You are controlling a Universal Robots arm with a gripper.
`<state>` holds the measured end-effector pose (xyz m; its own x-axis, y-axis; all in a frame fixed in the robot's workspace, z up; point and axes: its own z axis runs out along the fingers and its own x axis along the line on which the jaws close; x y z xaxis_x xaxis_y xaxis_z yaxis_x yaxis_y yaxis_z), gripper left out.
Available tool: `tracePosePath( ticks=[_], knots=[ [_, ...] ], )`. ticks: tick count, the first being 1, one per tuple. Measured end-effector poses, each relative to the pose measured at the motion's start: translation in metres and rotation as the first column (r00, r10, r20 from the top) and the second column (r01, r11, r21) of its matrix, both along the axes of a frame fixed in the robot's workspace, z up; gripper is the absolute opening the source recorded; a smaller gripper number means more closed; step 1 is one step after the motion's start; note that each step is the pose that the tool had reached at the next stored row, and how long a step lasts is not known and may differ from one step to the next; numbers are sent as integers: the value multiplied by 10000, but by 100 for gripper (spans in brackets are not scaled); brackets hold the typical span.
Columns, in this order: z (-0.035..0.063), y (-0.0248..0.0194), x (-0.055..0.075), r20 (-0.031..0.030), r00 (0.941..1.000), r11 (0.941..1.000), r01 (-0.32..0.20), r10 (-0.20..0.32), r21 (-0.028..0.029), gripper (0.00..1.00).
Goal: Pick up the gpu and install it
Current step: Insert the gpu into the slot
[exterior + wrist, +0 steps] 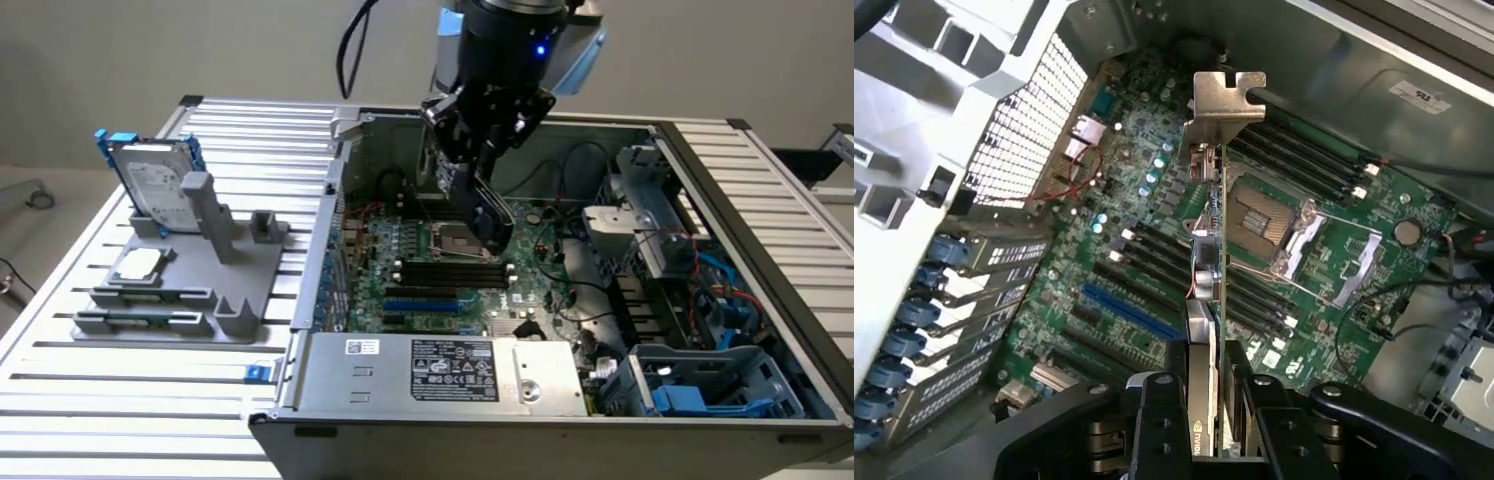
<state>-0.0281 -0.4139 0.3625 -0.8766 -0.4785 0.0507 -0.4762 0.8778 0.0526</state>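
Remote session: my arm's fingers (pixel 1159 425) are clenched on the gpu (pixel 1210 280), holding it edge-on and tilted over the motherboard (pixel 1124 270) inside the open case (pixel 534 440). The card sits between the fingers, its silver bracket (pixel 1226 100) at the end farthest from them. I cannot tell whether it touches the board. Beneath the fingers lie the processor socket (pixel 1264 225) and the black memory slots (pixel 1304 160). The case sits on a ribbed aluminium table (pixel 147 400). Well apart from the fingers, toward the exterior view's left, a grey stand (pixel 200 280) holds a hard drive (pixel 150 185) upright in a blue frame. A plain pale wall (pixel 160 50) closes the room behind.
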Motion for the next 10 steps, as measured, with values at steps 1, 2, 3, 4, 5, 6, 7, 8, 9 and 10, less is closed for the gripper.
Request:
tracePosePath(
  ticks=[1,2,3,4,5,6,7,8,9,10],
  knots=[
    [-11,0,0,0,9998,9998,-178,178,2,27],
    [-21,0,0,1,9994,9994,-359,359,5,27],
    [-30,0,0,1,9986,9986,-533,533,9,27],
    [-39,0,0,2,9975,9975,-712,712,18,27],
    [-49,0,0,3,9960,9960,-891,891,32,27],
    [-58,0,-1,4,9942,9942,-1079,1079,47,27],
    [-66,0,-1,7,9921,9920,-1258,1258,65,27],
    [-74,0,-1,10,9896,9896,-1436,1436,82,27],
    [-82,0,0,13,9869,9868,-1616,1616,98,27],
    [-89,0,0,16,9838,9837,-1792,1792,113,27]
  ],
)
